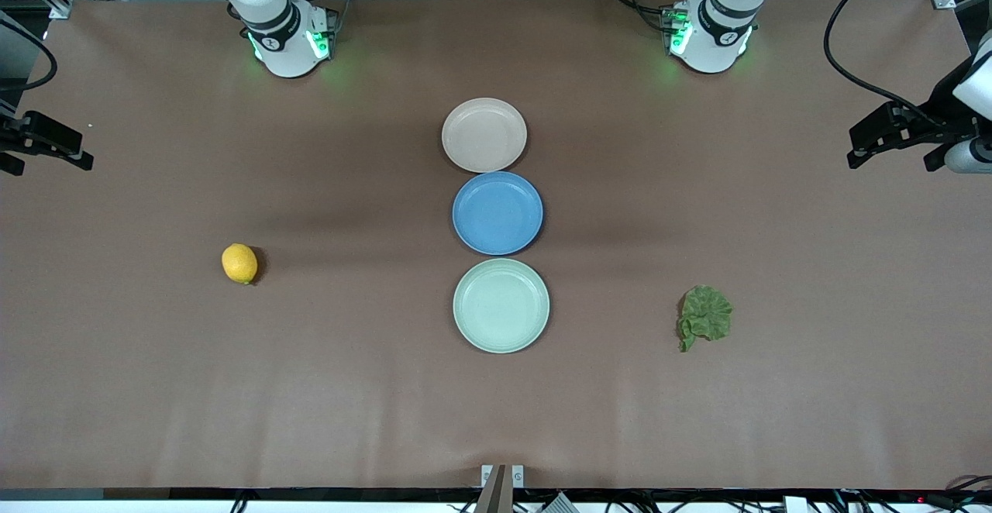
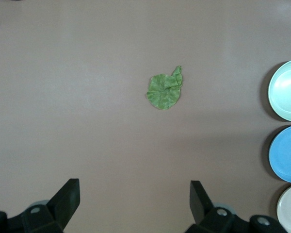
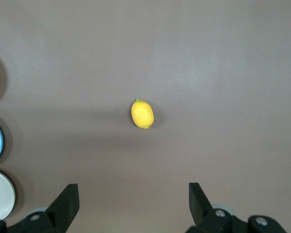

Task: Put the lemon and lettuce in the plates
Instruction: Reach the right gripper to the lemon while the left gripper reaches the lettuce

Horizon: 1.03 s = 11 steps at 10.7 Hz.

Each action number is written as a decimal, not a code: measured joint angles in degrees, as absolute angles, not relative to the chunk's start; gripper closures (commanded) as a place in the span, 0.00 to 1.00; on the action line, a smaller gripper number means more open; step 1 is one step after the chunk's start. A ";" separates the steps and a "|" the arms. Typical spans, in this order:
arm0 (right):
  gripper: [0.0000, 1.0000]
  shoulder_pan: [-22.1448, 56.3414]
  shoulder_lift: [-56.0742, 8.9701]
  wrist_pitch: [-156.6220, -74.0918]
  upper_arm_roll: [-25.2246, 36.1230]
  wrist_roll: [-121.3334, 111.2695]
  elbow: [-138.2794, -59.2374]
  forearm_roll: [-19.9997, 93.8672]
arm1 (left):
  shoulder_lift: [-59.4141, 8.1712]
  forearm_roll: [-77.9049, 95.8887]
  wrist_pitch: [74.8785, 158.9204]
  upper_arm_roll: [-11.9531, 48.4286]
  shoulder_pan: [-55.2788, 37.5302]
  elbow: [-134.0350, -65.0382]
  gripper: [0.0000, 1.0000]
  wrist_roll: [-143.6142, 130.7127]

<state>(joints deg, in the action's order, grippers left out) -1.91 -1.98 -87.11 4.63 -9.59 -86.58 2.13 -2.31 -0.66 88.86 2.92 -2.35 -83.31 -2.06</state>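
Brown table (image 1: 155,389), wide and matte, cluttered rack along its top edge. Three plates in a touching column at the middle, all bare: beige plate (image 1: 484,135) farthest, blue plate (image 1: 497,213) between, mint plate (image 1: 501,305) nearest. One lettuce (image 1: 704,316) on the table toward the left arm's end, beside the mint plate, well apart. One lemon (image 1: 239,263) toward the right arm's end. Left gripper (image 2: 135,201) waits high over its end, fingers spread. Right gripper (image 3: 134,203) likewise, spread.

no readable text, no labels, no brand names, no numbers, no signs, nothing legible on any object or surface
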 measured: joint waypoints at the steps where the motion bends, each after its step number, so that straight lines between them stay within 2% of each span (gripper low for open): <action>1: 0.00 -1.91 -1.99 -87.01 4.63 -9.59 -86.62 2.13 | -2.31 -0.66 88.85 2.92 -2.35 -83.30 0.00 -2.06; 7: 0.00 -1.91 -2.15 -87.03 4.63 -9.59 -86.84 2.13 | -3.29 -0.66 88.62 3.02 -2.57 -83.67 0.00 -1.92; 9: 0.00 -1.91 -2.35 -89.15 4.63 -9.59 -88.09 2.13 | -5.69 -0.65 88.94 3.04 -2.71 -84.32 0.00 -1.92; 11: 0.00 -1.91 -3.14 -91.47 4.63 -9.59 -89.95 2.13 | -9.26 -0.65 93.71 3.01 -2.58 -85.31 0.00 -1.93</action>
